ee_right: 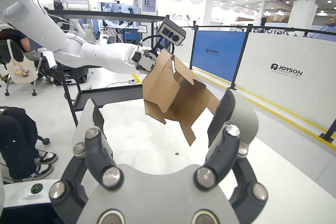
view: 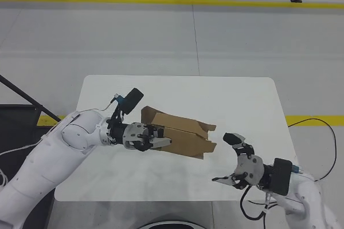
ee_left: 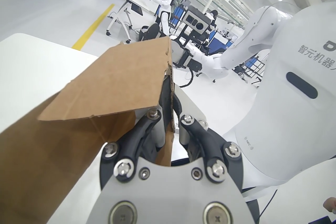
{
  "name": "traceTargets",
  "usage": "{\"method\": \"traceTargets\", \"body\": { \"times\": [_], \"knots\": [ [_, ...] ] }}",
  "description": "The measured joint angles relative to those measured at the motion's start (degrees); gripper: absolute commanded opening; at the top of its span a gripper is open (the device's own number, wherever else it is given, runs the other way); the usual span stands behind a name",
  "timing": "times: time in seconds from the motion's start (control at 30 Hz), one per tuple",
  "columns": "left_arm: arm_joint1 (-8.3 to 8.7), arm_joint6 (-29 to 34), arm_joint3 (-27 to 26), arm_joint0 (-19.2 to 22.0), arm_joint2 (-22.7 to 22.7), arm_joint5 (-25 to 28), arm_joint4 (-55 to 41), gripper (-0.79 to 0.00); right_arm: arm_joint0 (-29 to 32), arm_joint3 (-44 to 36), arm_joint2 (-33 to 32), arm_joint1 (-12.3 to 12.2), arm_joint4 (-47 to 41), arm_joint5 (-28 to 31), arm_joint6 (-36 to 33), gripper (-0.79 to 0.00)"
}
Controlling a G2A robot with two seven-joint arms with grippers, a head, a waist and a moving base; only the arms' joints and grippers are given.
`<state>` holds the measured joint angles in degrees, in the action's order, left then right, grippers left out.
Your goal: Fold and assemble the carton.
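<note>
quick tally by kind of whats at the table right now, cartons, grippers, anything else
carton: 1, brown, partly opened
grippers: 2, left gripper shut on the carton's end, right gripper open and apart from the carton
table: 1, white
total: 4
</note>
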<state>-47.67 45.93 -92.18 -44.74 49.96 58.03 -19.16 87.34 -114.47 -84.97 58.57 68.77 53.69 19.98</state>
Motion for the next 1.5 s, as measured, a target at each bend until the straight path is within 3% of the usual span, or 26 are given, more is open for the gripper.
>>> {"method": "traceTargets", "body": {
  "times": [0.43, 0.57, 0.73, 1.0, 1.37, 1.5],
  "knots": [
    [0.44, 0.4, 2.4, 3.0, -4.3, 0.0, -8.0, -0.785, 4.3, -2.6, 0.1, 0.0, 23.3, -12.4, 14.0, 0.000],
    [0.84, 0.4, 3.0, 3.5, -5.0, 0.0, -9.2, -0.785, 5.6, -2.4, 0.5, 0.0, 26.1, -16.6, 17.4, 0.000],
    [1.25, 0.4, 3.3, 3.9, -6.4, 0.0, -11.5, -0.785, 6.3, -2.5, 0.6, 0.1, 25.4, -19.7, 18.6, 0.000],
    [1.96, 0.4, 2.7, 5.1, -8.4, 0.0, -12.3, -0.785, 3.5, -1.6, 3.4, 0.5, 22.5, -20.9, 14.2, 0.000],
    [2.78, 0.4, 1.9, 6.2, -10.1, 0.0, -11.8, -0.785, 2.8, -0.6, 2.9, 1.4, 12.8, -28.6, 11.8, 0.000],
    [2.95, 0.4, 1.7, 6.5, -10.7, 0.0, -11.3, -0.785, 3.4, -0.8, 2.3, 1.6, 9.7, -28.9, 10.5, 0.000]
  ]
}}
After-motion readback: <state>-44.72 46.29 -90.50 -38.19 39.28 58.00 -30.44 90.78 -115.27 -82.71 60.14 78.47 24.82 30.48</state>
